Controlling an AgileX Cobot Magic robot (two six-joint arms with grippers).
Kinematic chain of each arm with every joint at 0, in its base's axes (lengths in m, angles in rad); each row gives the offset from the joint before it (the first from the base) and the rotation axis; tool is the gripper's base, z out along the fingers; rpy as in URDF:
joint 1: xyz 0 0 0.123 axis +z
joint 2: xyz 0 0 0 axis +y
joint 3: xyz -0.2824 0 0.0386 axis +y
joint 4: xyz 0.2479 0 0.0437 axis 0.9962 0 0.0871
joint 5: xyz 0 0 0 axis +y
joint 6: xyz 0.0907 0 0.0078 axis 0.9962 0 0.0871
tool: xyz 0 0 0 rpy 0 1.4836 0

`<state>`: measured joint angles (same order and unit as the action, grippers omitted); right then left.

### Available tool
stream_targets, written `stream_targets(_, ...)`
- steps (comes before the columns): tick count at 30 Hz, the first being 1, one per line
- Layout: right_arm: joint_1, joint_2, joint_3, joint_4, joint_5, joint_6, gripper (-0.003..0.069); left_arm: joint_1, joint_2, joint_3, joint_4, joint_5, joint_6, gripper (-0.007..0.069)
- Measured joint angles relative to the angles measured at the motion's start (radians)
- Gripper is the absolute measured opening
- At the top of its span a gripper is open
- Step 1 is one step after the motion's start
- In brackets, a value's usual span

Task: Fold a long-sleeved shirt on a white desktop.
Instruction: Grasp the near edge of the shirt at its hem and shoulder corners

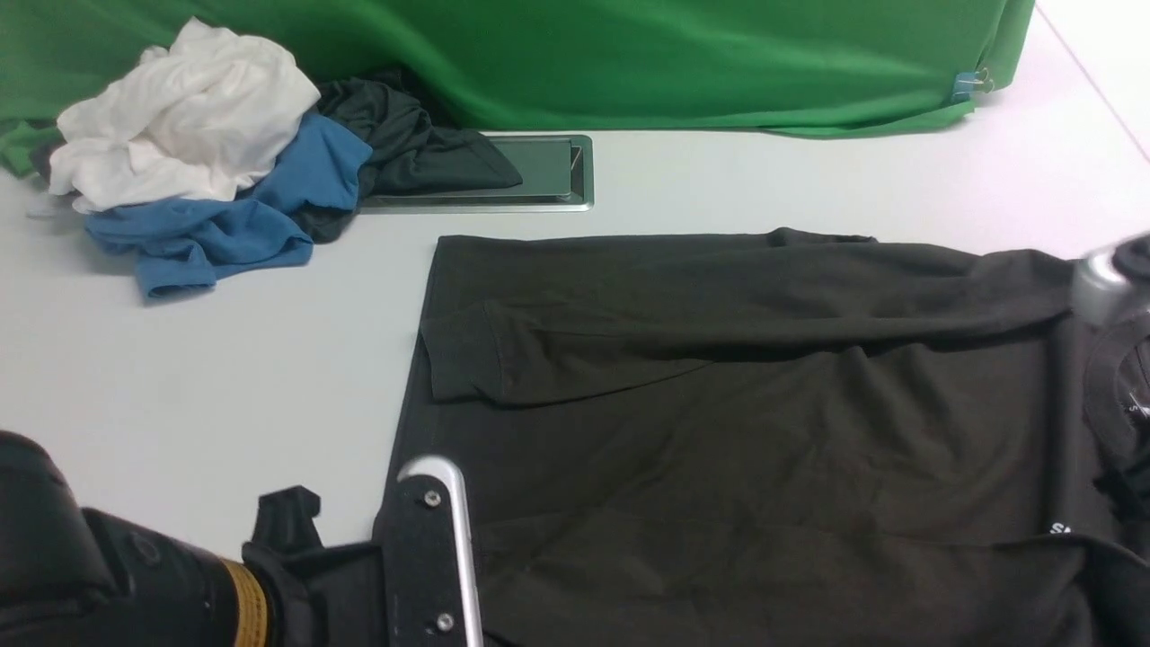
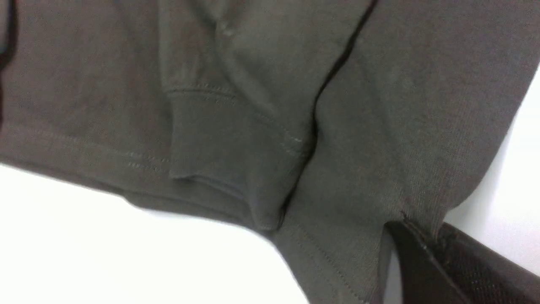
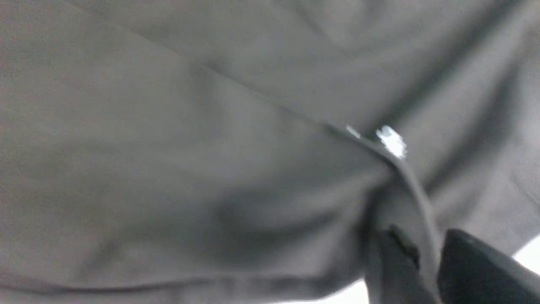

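Long-sleeved shirt point(image 1: 737, 404): flat on white desk point(image 1: 180, 377), centre to right of frame, one sleeve folded across. Left end effector point(image 2: 426, 245), lower left, clamped on its edge. Right end effector point(image 3: 430, 270), right edge; grip unclear. Garment pile point(image 1: 207, 153) upper left.

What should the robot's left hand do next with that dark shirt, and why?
Probably lift the left hand and carry the pinched edge toward the far side. It is shut on the long-sleeved shirt's near hem, and one sleeve already lies folded across the body on the white desktop, so folding the body looks due.
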<state>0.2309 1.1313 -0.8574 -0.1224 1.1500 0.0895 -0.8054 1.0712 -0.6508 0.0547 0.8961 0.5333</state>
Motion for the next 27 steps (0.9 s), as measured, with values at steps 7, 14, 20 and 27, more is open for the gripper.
stream_targets(7,-0.164,0.022,0.151,-0.051,-0.011,0.187,0.0449,0.004,0.0,0.0,-0.019,-0.002,-0.001,0.0027)
stream_targets(14,-0.332,0.027,0.252,0.058,-0.002,0.176,0.0454,0.005,0.0,0.0,-0.034,-0.032,-0.004,0.0027)
stream_targets(20,-0.392,0.055,0.318,0.068,-0.125,0.213,0.0479,0.006,0.0,0.0,-0.049,-0.063,-0.004,0.0027)
stream_targets(27,-0.466,0.195,0.324,0.071,-0.364,0.264,0.0488,0.006,0.0,0.0,-0.055,-0.065,-0.004,0.0027)
